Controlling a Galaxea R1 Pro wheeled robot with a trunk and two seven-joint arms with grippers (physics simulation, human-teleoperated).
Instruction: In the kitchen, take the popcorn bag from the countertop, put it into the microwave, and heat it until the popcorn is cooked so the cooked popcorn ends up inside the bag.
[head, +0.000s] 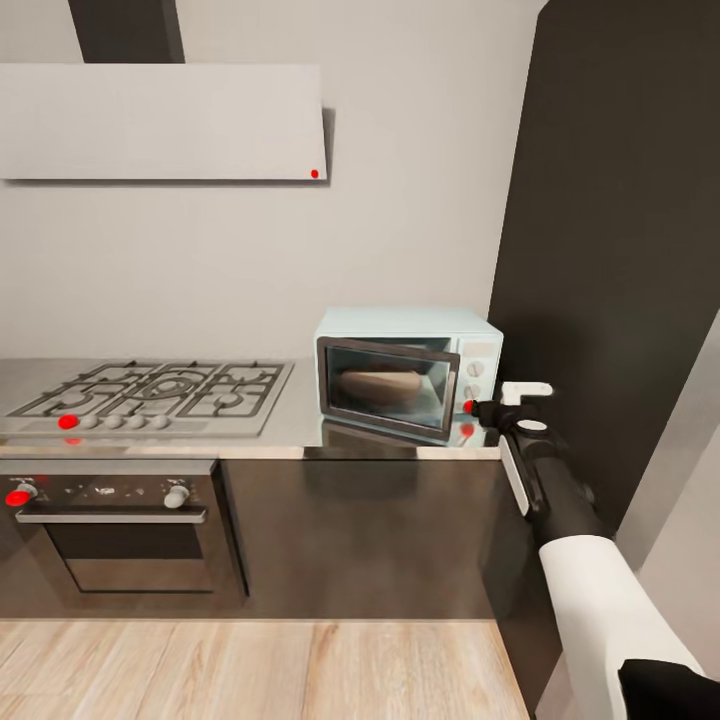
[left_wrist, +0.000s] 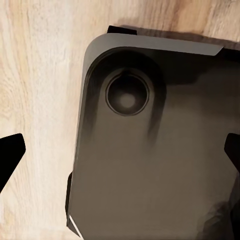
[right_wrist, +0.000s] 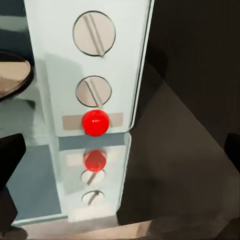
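Note:
The pale blue microwave (head: 405, 372) stands on the grey countertop (head: 290, 432) beside a tall dark cabinet. Behind its dark glass door lies the tan popcorn bag (head: 380, 385); the popcorn itself is hidden. My right gripper (head: 482, 408) is open and reaches in at the microwave's control panel, right by the red button (head: 467, 406). In the right wrist view the red button (right_wrist: 95, 122) sits under two round knobs (right_wrist: 94, 33), between my spread fingers (right_wrist: 10, 160). My left gripper (left_wrist: 122, 152) hangs open over my own dark base (left_wrist: 150, 165) and the wooden floor (left_wrist: 40, 75).
A gas hob (head: 150, 392) with grey grates lies left of the microwave, with a dark oven (head: 120, 525) below it. A pale hood (head: 160, 120) hangs above. The tall dark cabinet (head: 620, 250) rises close to my right arm. Wooden floor (head: 260, 665) runs along the cabinets.

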